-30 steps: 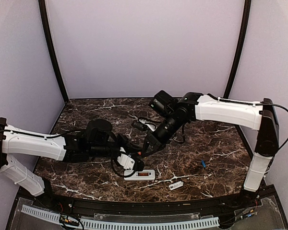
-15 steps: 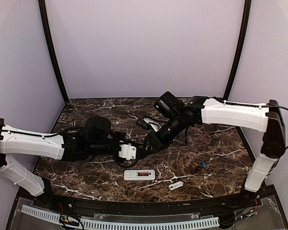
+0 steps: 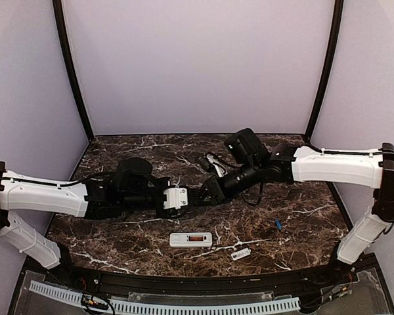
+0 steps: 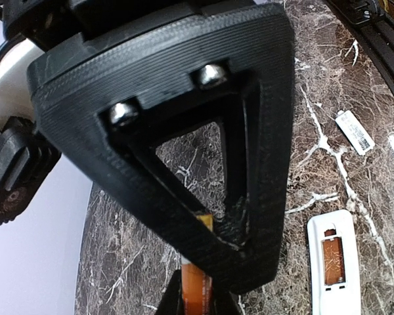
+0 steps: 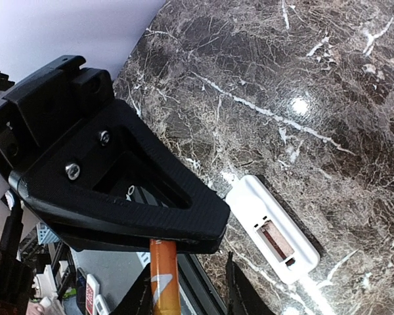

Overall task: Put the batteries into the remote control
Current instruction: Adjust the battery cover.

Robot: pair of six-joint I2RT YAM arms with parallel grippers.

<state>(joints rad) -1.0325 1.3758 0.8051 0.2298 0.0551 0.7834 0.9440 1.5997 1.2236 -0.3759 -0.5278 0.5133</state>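
Starting at your left, the left claw is stretched out low over the dark marbled tabletop and is clamped tight on one end of the orange battery. In the top view, just toward the near edge from that claw and apart from it, the remote control lies face down on the tabletop with its back uncovered. Its battery bay is the only container you have here. It stands open and shows a brownish inside, and you cannot tell from these views whether a cell sits in it.

Moving right, the right claw meets the left one almost tip to tip. Its jaws stand parted on either side of the orange battery's other end, and you cannot tell whether they touch it. Further right, the small white cover piece lies loose near the front edge, just right of the remote control and apart from it. Right again, the blue battery lies alone on the marble, well apart from both claws.

Your count is two batteries, one orange and one blue, plus one remote control, one cover piece and two claws. The orange battery spans the gap between the two claws, on the far side of the remote control.
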